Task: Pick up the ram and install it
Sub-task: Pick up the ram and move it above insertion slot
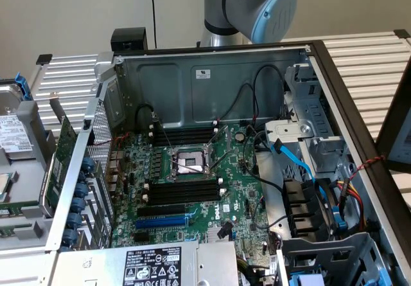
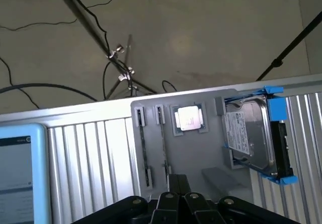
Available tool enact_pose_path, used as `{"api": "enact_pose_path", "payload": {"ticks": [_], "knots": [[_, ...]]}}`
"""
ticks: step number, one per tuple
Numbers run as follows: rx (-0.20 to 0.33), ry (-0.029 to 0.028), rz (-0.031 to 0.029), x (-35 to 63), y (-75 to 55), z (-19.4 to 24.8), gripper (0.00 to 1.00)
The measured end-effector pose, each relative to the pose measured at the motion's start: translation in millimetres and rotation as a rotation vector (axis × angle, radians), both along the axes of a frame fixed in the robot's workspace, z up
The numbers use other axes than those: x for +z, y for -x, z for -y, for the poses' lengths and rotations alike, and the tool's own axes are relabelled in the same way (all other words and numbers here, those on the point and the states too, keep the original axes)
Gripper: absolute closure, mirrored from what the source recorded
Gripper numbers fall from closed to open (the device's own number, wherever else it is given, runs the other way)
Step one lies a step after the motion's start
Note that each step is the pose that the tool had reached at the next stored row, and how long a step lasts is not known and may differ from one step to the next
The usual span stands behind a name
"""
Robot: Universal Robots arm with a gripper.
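Two thin sticks, judged ram (image 2: 163, 143), stand on edge in clips of grey tray (image 2: 201, 151), long edge up, likely for easy pinch from above. Gripper (image 2: 177, 181) hangs over tray beside one stick's end, jaws pressed together, holding nothing. Memory slots (image 1: 182, 191) in open case (image 1: 173, 87) appear bare, facing up to receive stick.

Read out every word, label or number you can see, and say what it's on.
No text reads clearly.
Too small: power supply label.
Too small: case wall sticker.
Blurred: hard drive label.
Blurred: processor markings.
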State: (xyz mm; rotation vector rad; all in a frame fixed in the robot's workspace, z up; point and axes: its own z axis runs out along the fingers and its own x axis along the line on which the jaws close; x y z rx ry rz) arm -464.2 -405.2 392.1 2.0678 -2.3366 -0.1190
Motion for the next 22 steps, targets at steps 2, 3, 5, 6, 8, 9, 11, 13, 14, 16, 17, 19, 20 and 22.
{"api": "enact_pose_path", "payload": {"ticks": [2,3,5,6,8,9,11,13,14,16,17,19,20,22], "knots": [[0.025,0.0048,0.0095,-0.1,0.0,0.0,0.9],[0.037,0.0051,0.0188,-0.3,0.0,0.0,0.9],[0.063,0.0053,0.0404,-0.7,0.0,-0.1,0.9],[0.076,0.0054,0.0464,-1.1,0.0,0.0,0.9],[0.098,0.005,0.0515,-2.1,-0.1,0.0,0.9],[0.111,0.0047,0.0523,-2.7,-0.1,0.0,0.9],[0.133,0.0042,0.0525,-3.7,0.0,0.0,0.9],[0.143,0.0031,0.0526,-5.1,0.1,0.3,0.89],[0.145,0.0029,0.0525,-6.2,0.1,0.5,0.83],[0.146,0.0028,0.0524,-9.4,0.0,0.9,0.76],[0.146,0.0028,0.0524,-11.2,0.0,1.1,0.76],[0.147,0.0023,0.0525,-14.7,-0.1,1.9,0.64],[0.147,0.0019,0.0525,-16.5,-0.1,2.6,0.58],[0.148,0.0016,0.0526,-19.6,0.0,3.8,0.52]]}}
